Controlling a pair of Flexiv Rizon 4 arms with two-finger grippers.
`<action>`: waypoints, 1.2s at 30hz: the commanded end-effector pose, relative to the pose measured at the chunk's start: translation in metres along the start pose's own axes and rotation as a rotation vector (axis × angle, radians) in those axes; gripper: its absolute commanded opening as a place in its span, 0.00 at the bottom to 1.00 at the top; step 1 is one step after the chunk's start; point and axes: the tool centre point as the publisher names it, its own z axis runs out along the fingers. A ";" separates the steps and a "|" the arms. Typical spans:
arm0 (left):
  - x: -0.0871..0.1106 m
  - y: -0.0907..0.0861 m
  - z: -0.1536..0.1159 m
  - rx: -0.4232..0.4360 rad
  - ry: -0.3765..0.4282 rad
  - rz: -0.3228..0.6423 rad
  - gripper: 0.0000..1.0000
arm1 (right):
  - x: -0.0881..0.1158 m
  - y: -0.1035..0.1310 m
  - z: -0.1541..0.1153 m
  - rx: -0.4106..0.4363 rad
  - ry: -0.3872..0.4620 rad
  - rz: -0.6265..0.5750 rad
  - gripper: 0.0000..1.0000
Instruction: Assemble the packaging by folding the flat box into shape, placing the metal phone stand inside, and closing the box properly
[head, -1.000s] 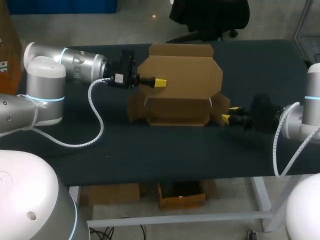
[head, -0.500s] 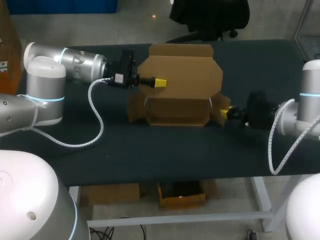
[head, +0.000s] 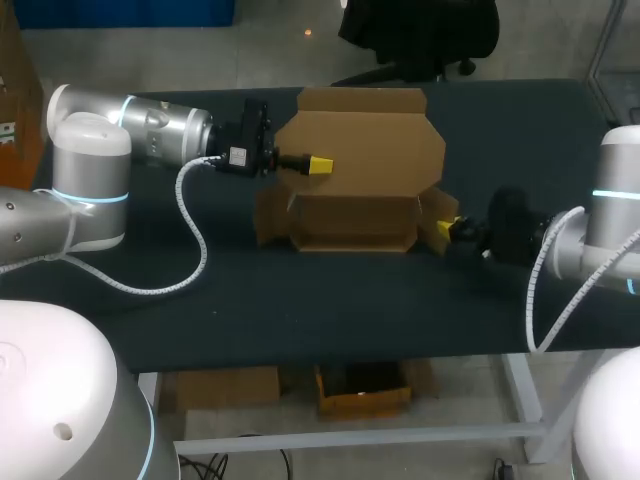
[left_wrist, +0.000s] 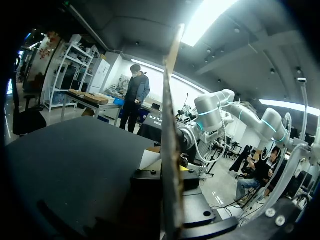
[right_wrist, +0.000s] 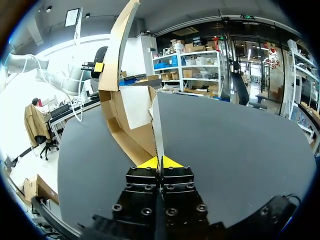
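The cardboard box (head: 355, 215) lies partly folded near the middle of the dark bench (head: 300, 300), with its open tray part towards us and its wide lid panel (head: 372, 145) reaching away towards the far edge. At the box's right end a small side flap (head: 436, 208) stands out from the tray, and a like flap shows at the left end. Our left pincer (head: 318, 166) sits at the left border of the lid panel, one yellow tip showing on top of the cardboard; in the left wrist view the panel (left_wrist: 169, 125) runs edge-on straight down between the fingers of this pincer (left_wrist: 171, 176), so we take it as clamped on the lid panel. Our right pincer (head: 450, 229) is at the right end of the box, touching the side flap. In the right wrist view its two yellow tips (right_wrist: 160, 162) are pressed together from both sides on the thin edge of the flap (right_wrist: 157, 125), so it is clamped on that flap, with the rest of the box (right_wrist: 122, 120) rising ahead and to one side of it. The left arm (head: 150, 130) comes in low across the far left of the bench, a white coiled cable (head: 196, 235) hanging from it onto the surface. The right arm (head: 612, 215) comes in from the right edge, its own coiled cable (head: 545, 290) looping down beside it.
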 end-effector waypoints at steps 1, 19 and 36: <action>-0.002 0.003 0.002 -0.001 0.005 0.000 0.00 | 0.014 -0.002 0.009 -0.008 -0.059 -0.006 0.00; -0.002 0.003 0.002 -0.001 0.005 0.000 0.00 | 0.040 -0.005 0.020 0.001 -0.174 0.014 0.20; -0.002 0.003 0.002 -0.001 0.005 0.000 0.00 | 0.069 -0.011 0.017 -0.002 -0.222 0.034 0.29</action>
